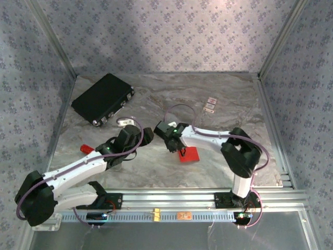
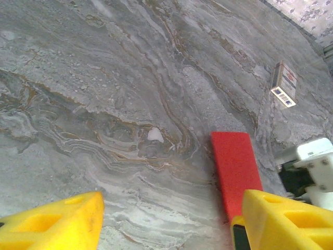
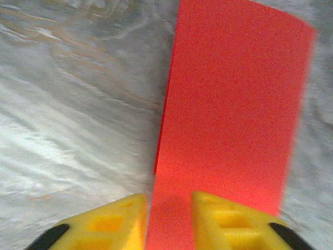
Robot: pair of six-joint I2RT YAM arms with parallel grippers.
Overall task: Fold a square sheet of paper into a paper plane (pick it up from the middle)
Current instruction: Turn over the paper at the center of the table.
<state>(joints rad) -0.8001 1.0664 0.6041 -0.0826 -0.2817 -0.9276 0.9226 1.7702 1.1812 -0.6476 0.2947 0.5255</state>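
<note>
The square sheet of paper (image 1: 190, 154) lies flat on the marble table just right of centre, bright red and folded into a narrower strip. In the right wrist view the paper (image 3: 234, 104) shows a doubled left edge. My right gripper (image 3: 169, 200) hovers over its near end with the jaws a little apart, red showing in the gap. From above, the right gripper (image 1: 180, 148) points down at the sheet's left edge. My left gripper (image 2: 171, 208) is open wide over bare table. The paper (image 2: 235, 166) runs up beside its right finger. From above, the left gripper (image 1: 149, 135) sits left of the sheet.
A black case (image 1: 103, 99) lies at the back left. A small red cylinder (image 1: 86, 149) rests by the left arm. One small box lies at the back right. The metal rail (image 1: 197, 197) runs along the near edge.
</note>
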